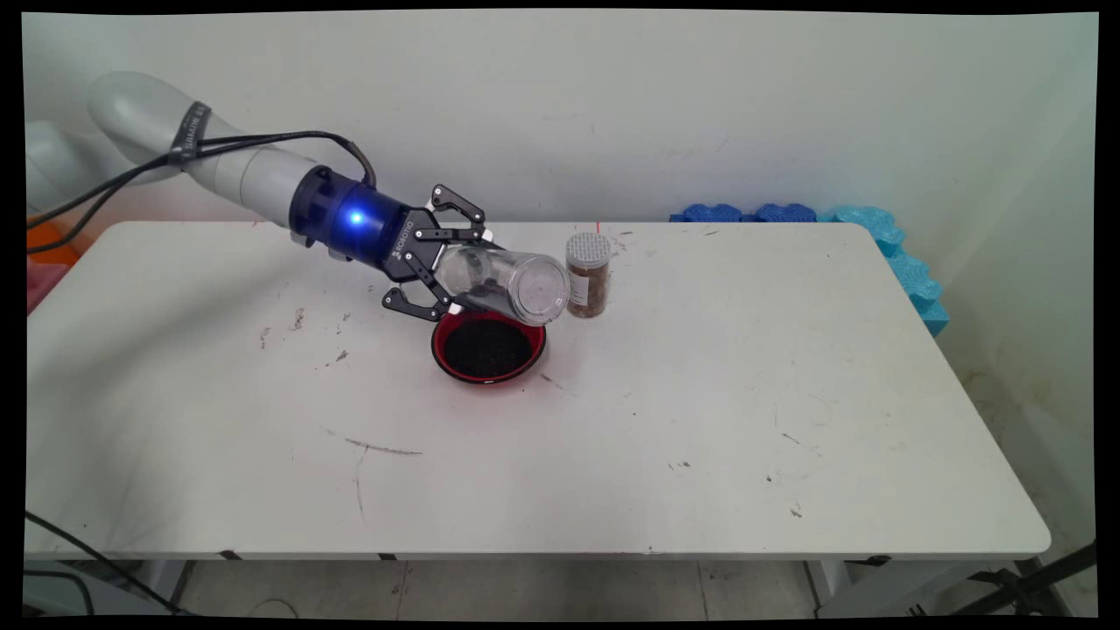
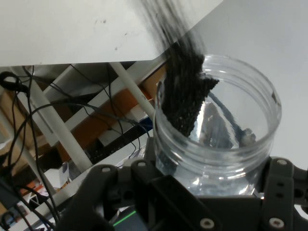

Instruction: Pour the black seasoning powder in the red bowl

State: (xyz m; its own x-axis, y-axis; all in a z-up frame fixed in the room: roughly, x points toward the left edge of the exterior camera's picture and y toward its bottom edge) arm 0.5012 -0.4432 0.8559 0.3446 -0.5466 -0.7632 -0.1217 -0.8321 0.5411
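My gripper is shut on a clear plastic jar, holding it tipped on its side with the closed base toward the right, just above a red bowl. The bowl holds a layer of small black grains. In the hand view the clear jar rises between the fingers and black grains stream out past its rim. A second jar with a perforated lid and brown contents stands upright just right of the tipped jar's base, close to it.
The white table carries scuff marks. Blue foam blocks line the back right edge against the wall. An orange object sits off the table's left end. Black cables hang from the arm.
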